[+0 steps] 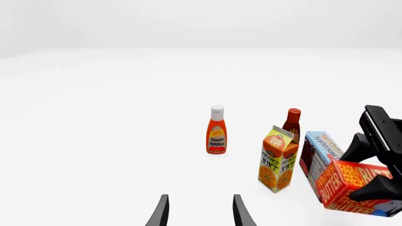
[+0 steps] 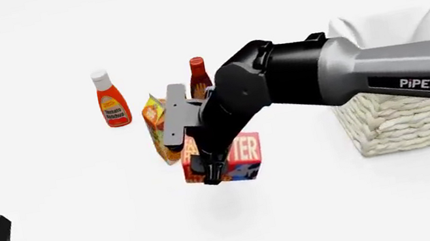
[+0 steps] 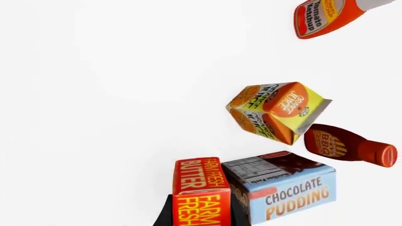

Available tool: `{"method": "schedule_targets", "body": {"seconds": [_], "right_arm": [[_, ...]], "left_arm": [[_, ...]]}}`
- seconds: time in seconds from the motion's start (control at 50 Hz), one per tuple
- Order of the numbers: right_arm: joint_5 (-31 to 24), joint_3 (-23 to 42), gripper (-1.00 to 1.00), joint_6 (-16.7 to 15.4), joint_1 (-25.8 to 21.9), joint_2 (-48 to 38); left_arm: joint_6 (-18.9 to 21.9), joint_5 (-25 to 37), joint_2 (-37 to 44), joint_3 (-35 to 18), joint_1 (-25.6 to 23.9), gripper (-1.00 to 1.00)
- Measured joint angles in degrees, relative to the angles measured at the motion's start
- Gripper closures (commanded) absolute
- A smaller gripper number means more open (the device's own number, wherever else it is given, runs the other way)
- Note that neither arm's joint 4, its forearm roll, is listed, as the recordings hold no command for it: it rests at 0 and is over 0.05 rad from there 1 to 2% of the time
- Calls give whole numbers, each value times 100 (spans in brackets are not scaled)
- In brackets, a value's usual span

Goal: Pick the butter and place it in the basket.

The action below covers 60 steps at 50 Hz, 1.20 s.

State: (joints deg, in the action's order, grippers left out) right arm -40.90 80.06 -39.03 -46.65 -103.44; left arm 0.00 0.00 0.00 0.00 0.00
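At the centre of the front view, the right gripper has its fingers clamped on the butter, lifted off the bench. The basket lies toward the right edge, well apart. The left gripper rests parted and empty, lower left.

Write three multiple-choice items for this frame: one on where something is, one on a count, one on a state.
1. Where is the basket in the front view?
A. Far left, by the ketchup
B. At the right, behind the right arm
C. Under the left gripper

2. How many bottles stand on the table?
A. One
B. Two
C. Four

3. What is the state of the butter?
A. Lying in the basket
B. Standing free on the table
C. Clamped in the right gripper, off the table

Answers:
1 B: the wicker wall shows at the right, partly behind the arm.
2 B: the ketchup bottle and the BBQ sauce bottle.
3 C: the jaws are shut on it.
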Motion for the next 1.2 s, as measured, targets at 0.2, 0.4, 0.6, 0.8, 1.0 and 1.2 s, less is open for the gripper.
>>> {"method": "schedule_targets", "body": {"seconds": [0.2, 0.4, 0.6, 0.8, 1.0, 1.2], "right_arm": [[-116, 64, 100, 130, 66, 163], [-201, 117, 100, 277, 142, 338], [-312, 293, 100, 489, 181, 463], [-338, 376, 100, 692, 244, 570], [-294, 413, 100, 845, 381, 741], [-255, 437, 100, 983, 548, 958]], "left_arm": [[0, 0, 0, 0, 0, -100], [0, 0, 0, 0, 0, -100], [0, 0, 0, 0, 0, -100], [0, 0, 0, 0, 0, -100], [0, 0, 0, 0, 0, -100], [0, 0, 0, 0, 0, -100]]}}
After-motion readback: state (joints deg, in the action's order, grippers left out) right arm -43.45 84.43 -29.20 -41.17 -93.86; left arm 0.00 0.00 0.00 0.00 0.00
